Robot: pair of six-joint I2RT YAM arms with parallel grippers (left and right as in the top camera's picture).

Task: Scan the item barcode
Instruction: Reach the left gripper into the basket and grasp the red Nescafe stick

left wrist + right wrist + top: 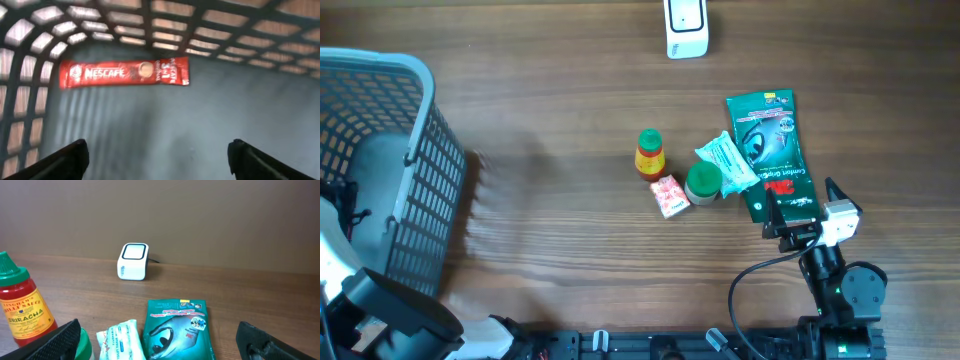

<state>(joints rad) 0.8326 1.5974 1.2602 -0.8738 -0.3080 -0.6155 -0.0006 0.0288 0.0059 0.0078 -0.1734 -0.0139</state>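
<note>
My left gripper [157,152] hangs open inside the grey mesh basket [415,150], with nothing between its fingers. A red Nescafe sachet [125,73] lies flat on the basket floor ahead of it. My right gripper [157,336] is open and high over the near end of a green 3M glove packet [177,325], not holding it. In the overhead view the right gripper [798,207] sits at that packet's [770,140] lower right end. The white barcode scanner [686,28] stands at the table's far edge, and the right wrist view shows the scanner [133,261] straight ahead.
Left of the packet lie a toilet tissue pack [725,163], a green-lidded tub [703,182], a small red and white box [670,195] and a Sriracha bottle [650,154]. The basket takes up the table's left side.
</note>
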